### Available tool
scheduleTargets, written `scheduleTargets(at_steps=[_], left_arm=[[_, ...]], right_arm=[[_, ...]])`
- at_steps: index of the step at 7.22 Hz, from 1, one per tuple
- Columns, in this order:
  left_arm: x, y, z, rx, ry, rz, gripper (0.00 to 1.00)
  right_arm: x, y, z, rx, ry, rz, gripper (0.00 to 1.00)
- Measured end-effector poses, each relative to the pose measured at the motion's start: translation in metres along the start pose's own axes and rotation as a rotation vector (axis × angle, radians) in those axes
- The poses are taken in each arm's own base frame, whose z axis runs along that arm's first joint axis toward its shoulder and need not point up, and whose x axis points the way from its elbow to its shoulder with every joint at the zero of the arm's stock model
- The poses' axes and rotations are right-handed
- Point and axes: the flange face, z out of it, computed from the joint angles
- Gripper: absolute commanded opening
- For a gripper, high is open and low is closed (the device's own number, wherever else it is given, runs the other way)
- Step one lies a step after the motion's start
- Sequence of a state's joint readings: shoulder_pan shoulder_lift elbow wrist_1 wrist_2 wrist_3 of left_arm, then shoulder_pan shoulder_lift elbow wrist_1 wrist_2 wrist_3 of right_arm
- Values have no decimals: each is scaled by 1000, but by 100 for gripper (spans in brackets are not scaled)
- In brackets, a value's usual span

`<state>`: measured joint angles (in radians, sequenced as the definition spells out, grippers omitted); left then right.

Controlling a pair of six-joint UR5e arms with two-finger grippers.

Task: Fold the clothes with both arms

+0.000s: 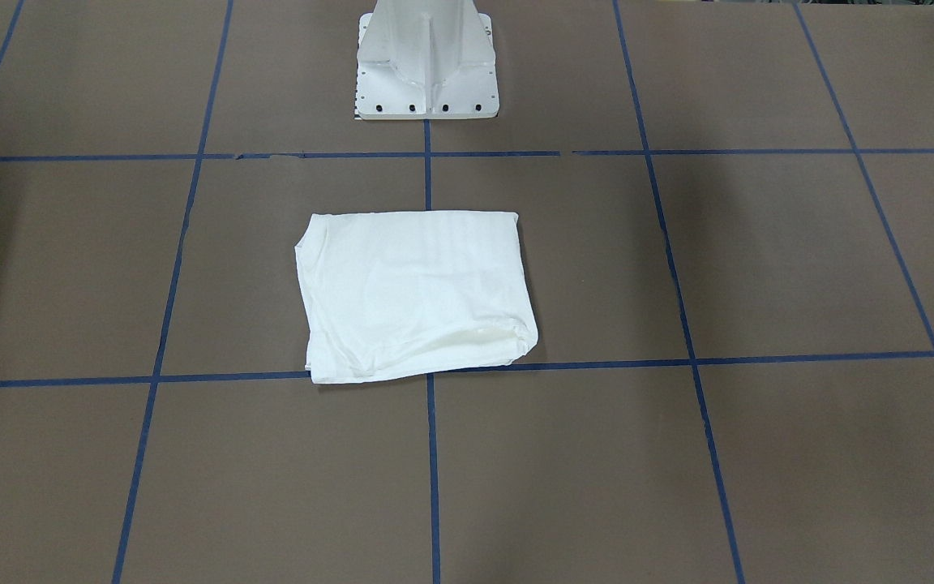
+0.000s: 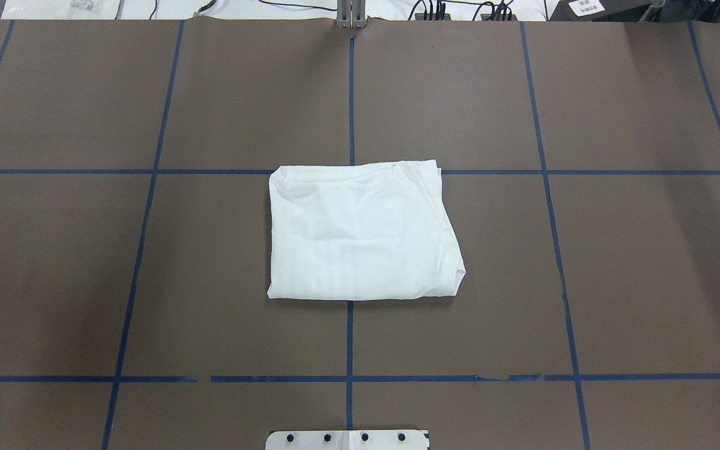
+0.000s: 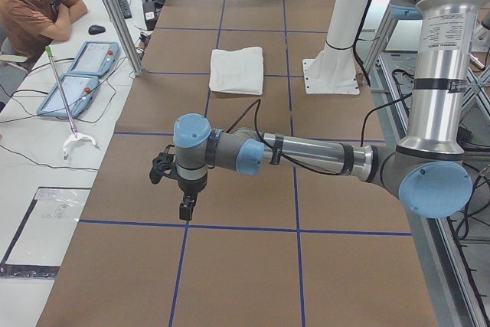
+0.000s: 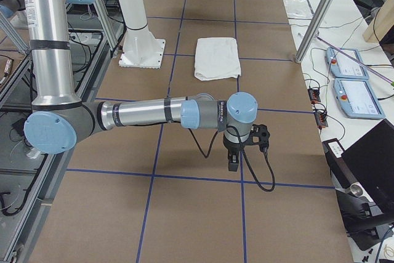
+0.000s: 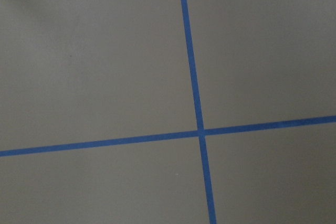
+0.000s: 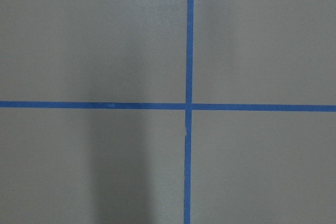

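Note:
The clothes are one white shirt [image 2: 360, 231], folded into a compact rectangle at the table's middle, just in front of the pedestal; it also shows as the shirt [image 1: 414, 296], [image 3: 237, 70], [image 4: 217, 58]. No text or collar shows. My left gripper [image 3: 186, 208] hangs over bare table far toward the left end, well apart from the shirt. My right gripper [image 4: 234, 161] hangs likewise toward the right end. Both point down and show only in the side views, so I cannot tell whether they are open or shut. Both wrist views show only brown table and crossing blue tape.
Blue tape lines [image 2: 350, 100] divide the brown table into a grid. The white pedestal base [image 1: 426, 89] stands behind the shirt. A person [image 3: 34, 5] sits at a side bench with blue tablets [image 3: 76, 82].

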<state>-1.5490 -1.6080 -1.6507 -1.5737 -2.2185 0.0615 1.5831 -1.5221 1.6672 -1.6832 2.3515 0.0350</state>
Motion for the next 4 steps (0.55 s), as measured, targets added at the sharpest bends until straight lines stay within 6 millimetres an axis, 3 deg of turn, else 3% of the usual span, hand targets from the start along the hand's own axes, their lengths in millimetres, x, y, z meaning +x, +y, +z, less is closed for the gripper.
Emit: scheduleTargets(at_steps=[4], left_arm=[[-15,15,16,-60,91,0,100]], right_arm=[[10,17,13,-28,-40,29,100]])
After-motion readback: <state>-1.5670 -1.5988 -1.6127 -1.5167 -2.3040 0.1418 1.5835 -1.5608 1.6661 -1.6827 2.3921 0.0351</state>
